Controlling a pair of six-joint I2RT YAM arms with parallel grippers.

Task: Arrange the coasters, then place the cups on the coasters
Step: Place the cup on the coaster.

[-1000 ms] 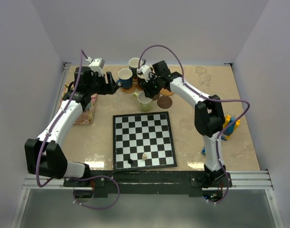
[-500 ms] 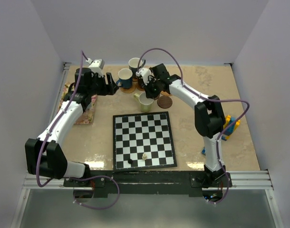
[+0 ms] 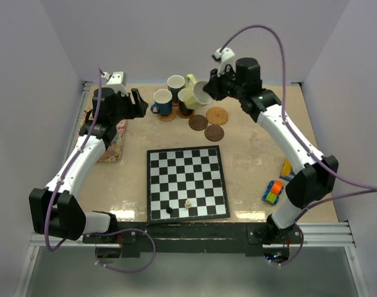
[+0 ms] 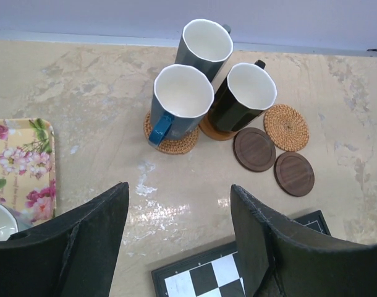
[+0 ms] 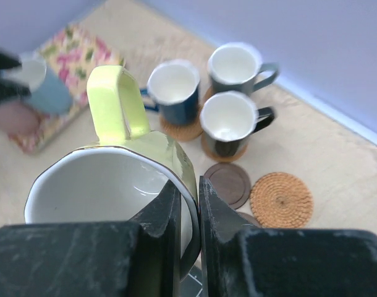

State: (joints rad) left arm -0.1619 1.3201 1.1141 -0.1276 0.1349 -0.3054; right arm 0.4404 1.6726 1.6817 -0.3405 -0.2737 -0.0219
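My right gripper (image 3: 208,90) is shut on the wall of the pale green cup (image 3: 196,93), one finger inside the rim and one outside, and holds it tilted above the table. In the right wrist view the right gripper (image 5: 199,185) pinches that pale green cup (image 5: 154,148). The dark blue cup (image 4: 179,102) sits on a woven coaster (image 4: 170,143). The black cup (image 4: 247,93) stands on a tan coaster (image 4: 213,131), and a teal cup (image 4: 204,43) is behind them. A woven coaster (image 4: 286,127) and two dark brown coasters (image 4: 254,149) (image 4: 294,174) lie bare. My left gripper (image 4: 179,189) hangs open and holds nothing.
The chessboard (image 3: 186,182) lies mid-table with two small pieces (image 3: 169,210) (image 3: 188,203) near its front edge. A floral mat (image 3: 112,145) at the left carries a light blue cup (image 5: 43,86) and a pink one (image 5: 15,114). Toy blocks (image 3: 272,192) lie at the right.
My right gripper shut on the pale green cup's wall and lifted it off the table by the coasters, up and toward the back. The left arm shifted slightly.
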